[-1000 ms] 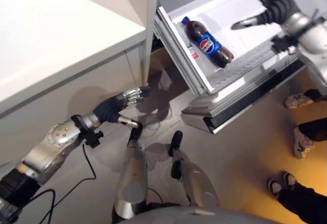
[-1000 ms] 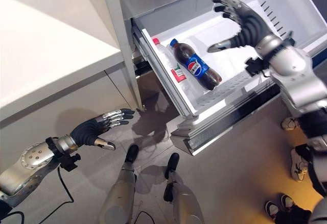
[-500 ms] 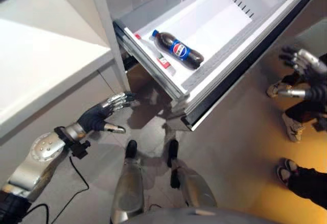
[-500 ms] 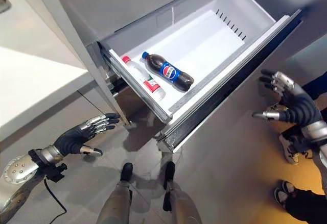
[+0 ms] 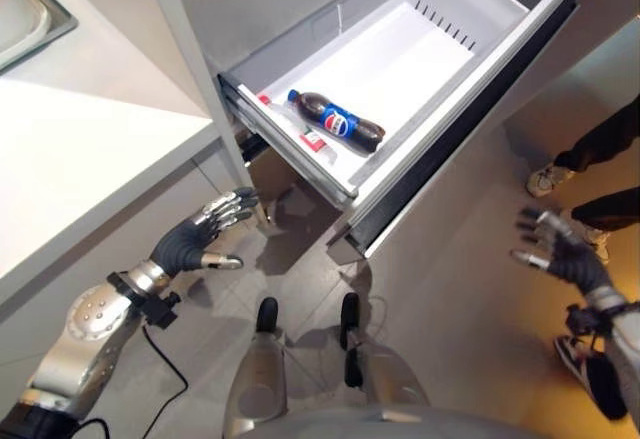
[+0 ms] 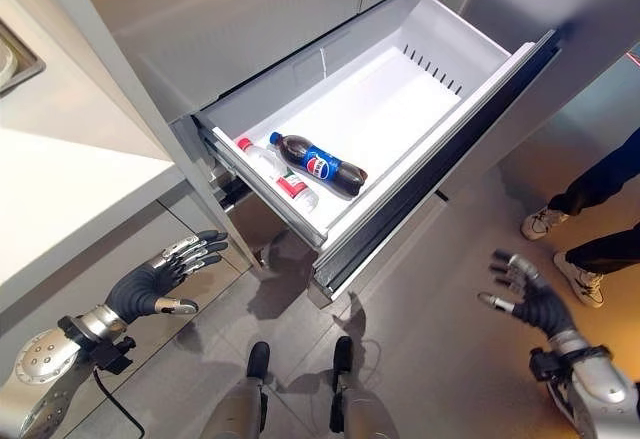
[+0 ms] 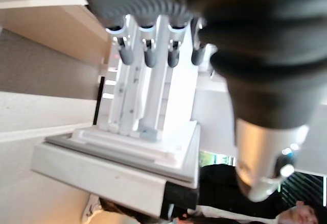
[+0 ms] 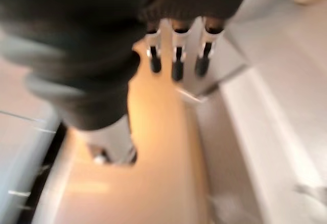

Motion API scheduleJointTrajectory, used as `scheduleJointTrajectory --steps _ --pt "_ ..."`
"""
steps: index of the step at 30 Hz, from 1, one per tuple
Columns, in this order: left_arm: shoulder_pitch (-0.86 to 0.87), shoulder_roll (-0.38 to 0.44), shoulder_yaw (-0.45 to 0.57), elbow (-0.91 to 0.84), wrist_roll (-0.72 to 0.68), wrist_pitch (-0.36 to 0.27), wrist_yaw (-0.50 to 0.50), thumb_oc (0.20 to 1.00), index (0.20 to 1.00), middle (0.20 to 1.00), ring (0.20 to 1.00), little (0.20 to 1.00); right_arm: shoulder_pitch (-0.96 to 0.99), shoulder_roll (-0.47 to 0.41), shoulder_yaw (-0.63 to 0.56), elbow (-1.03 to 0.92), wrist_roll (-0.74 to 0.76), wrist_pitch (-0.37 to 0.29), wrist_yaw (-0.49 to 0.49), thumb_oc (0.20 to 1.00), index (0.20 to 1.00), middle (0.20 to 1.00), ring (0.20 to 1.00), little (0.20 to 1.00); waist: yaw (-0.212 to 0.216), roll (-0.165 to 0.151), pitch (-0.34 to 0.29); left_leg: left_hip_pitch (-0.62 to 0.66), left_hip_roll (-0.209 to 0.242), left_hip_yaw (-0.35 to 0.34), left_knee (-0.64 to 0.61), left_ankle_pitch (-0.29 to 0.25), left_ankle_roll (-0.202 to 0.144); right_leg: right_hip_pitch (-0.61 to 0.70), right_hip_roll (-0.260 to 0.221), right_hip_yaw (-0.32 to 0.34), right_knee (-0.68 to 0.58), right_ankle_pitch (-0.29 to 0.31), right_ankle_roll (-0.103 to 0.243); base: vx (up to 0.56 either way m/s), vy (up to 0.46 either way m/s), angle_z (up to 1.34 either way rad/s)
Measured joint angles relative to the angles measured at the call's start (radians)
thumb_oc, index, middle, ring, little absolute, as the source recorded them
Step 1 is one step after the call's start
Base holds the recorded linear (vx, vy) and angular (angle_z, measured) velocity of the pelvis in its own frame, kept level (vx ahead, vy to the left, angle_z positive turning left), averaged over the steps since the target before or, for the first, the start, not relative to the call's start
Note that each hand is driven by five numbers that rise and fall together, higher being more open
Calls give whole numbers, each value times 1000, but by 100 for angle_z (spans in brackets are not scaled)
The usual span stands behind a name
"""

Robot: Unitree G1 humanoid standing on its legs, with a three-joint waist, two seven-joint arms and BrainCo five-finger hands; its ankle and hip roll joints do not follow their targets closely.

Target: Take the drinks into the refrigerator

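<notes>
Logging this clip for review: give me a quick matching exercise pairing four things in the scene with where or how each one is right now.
Things:
1. cola bottle
2. clear water bottle
3. left robot hand
4. right robot hand

States:
A. open, held over the floor past the drawer's front
B. lying in the drawer against its wall nearest the counter
C. open, held low below the white counter
D. lying in the drawer, dark with a blue label

Pairs: 1-D, 2-B, 3-C, 4-A
</notes>
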Motion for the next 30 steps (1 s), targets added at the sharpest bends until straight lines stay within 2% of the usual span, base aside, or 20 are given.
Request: scheduleJointTrajectory --steps 4,6,10,13,19,22,30 --pt "-17 -25 -3 -2 14 -9 7 1000 1000 1000 1000 1000 -37 4 118 43 -98 -1 -7 200 200 200 200 200 4 17 -9 5 -3 -10 -9 8 -1 11 -4 -12 -7 0 0 -2 -13 8" --pt "-24 -33 -3 -1 14 -10 10 1000 1000 1000 1000 1000 -50 6 127 56 -104 -1 -7 200 200 200 200 200 6 26 -14 3 -5 -17 -12 10 -1 11 -6 -17 -8 0 0 8 -16 11" --pt "-74 -46 -46 0 27 -13 28 1000 1000 1000 1000 1000 -156 7 219 111 -162 2 -27 200 200 200 200 200 14 36 -15 16 -4 -28 -17 12 -3 29 -5 -30 -10 0 -5 8 -14 7" --pt "-99 -54 -61 -1 32 -16 32 1000 1000 1000 1000 1000 -191 7 249 110 -192 1 -30 200 200 200 200 200 30 43 -13 16 -5 -36 -18 14 -3 33 -6 -38 -11 -2 -3 8 -16 8" --pt "-101 -56 -98 -1 33 -17 45 1000 1000 1000 1000 1000 -256 1 323 109 -235 1 -36 200 200 200 200 200 29 47 -12 19 -7 -53 -20 14 -4 43 -6 -51 -11 -7 -4 8 -9 8" --pt "-120 -58 -121 -1 33 -17 47 1000 1000 1000 1000 1000 -306 3 350 117 -246 1 -49 200 200 200 200 200 48 51 -11 21 -7 -53 -20 14 -4 44 -7 -51 -11 -7 -4 0 0 0" --pt "-140 -61 -151 -1 33 -17 54 1000 1000 1000 1000 1000 -416 44 402 125 -246 1 -87 200 200 200 200 200 62 53 -10 21 -7 -54 -20 14 -4 46 -7 -52 -11 -7 -4 0 0 0"
